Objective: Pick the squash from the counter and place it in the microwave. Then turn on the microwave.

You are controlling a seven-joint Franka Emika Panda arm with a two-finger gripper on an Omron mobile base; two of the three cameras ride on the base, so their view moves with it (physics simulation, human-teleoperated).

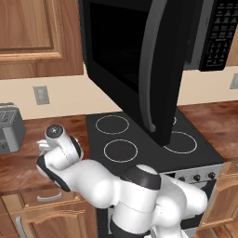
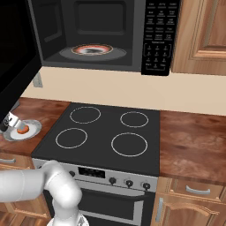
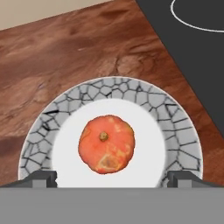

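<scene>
The squash (image 3: 106,144), a small orange-red lump with a stem on top, sits in the middle of a white plate with a grey cracked rim (image 3: 179,127) on the wooden counter (image 3: 65,57). My gripper (image 3: 113,179) hangs straight above it, open, its two dark fingertips (image 3: 41,178) standing wide on either side of the squash with nothing between them. From the right base view the squash (image 2: 22,129) and plate lie left of the stove with the gripper (image 2: 12,122) just over them. The microwave (image 2: 92,35) hangs above the stove, door swung open, with a round turntable plate inside.
The open microwave door (image 1: 139,60) juts forward over the black stovetop (image 2: 106,132), close to my arm. The keypad (image 2: 156,39) is on the microwave's right side. A grey toaster (image 1: 9,128) stands at the far left of the counter. Wooden cabinets hang at both sides.
</scene>
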